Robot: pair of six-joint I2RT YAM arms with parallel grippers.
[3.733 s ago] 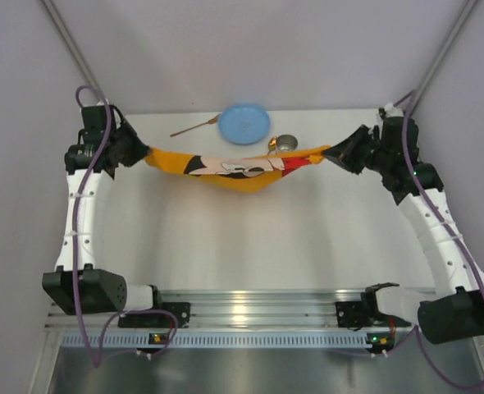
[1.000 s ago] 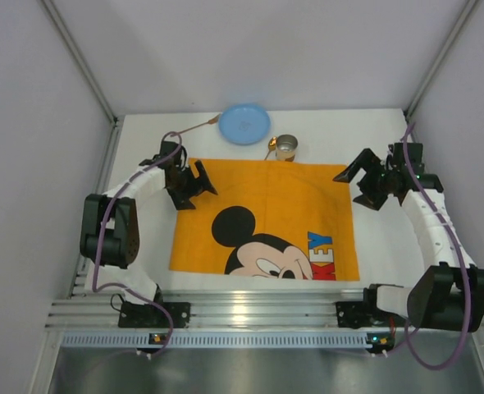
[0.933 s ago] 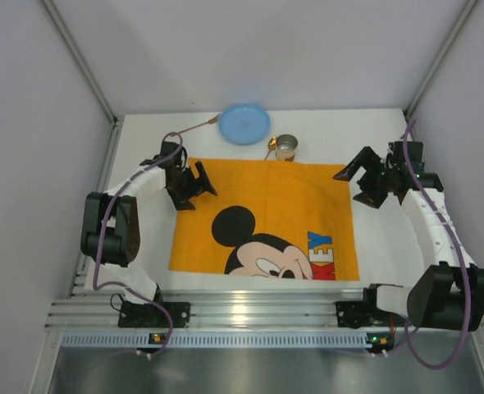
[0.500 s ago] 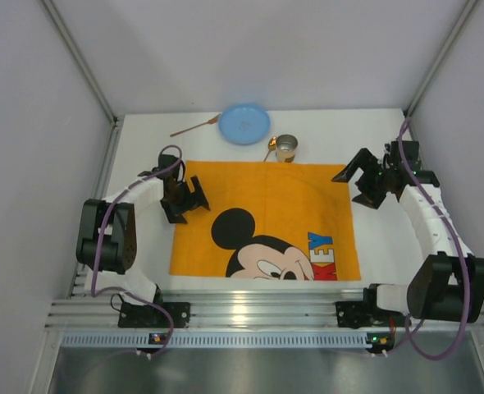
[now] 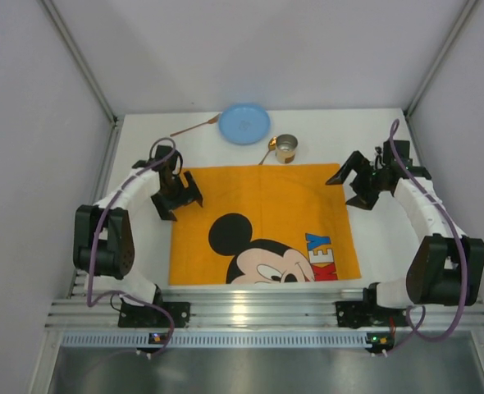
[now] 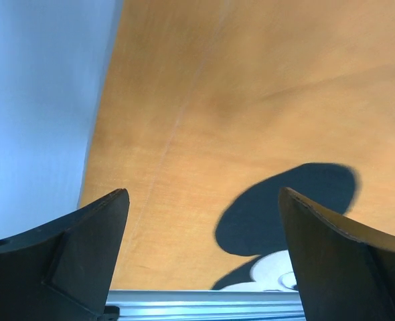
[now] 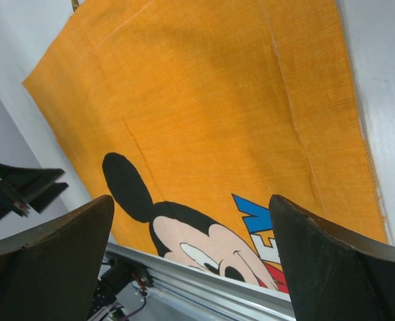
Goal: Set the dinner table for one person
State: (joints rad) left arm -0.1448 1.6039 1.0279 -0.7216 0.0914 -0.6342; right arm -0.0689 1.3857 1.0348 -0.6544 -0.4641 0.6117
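Both arms bend inward, low over the white surface (image 5: 381, 242). The left end effector (image 5: 180, 201) and right end effector (image 5: 343, 190) gape wide and empty at the far corners of the orange cloth (image 5: 262, 217), seemingly just above it.

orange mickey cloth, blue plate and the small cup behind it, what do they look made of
Orange cloth: woven fabric, matte; the right wrist view shows a fine weave and fold creases.
Blue plate: probably plastic, smooth, evenly light blue with little gloss.
Cup: likely metal, since its inside gleams silvery; too small to be sure.
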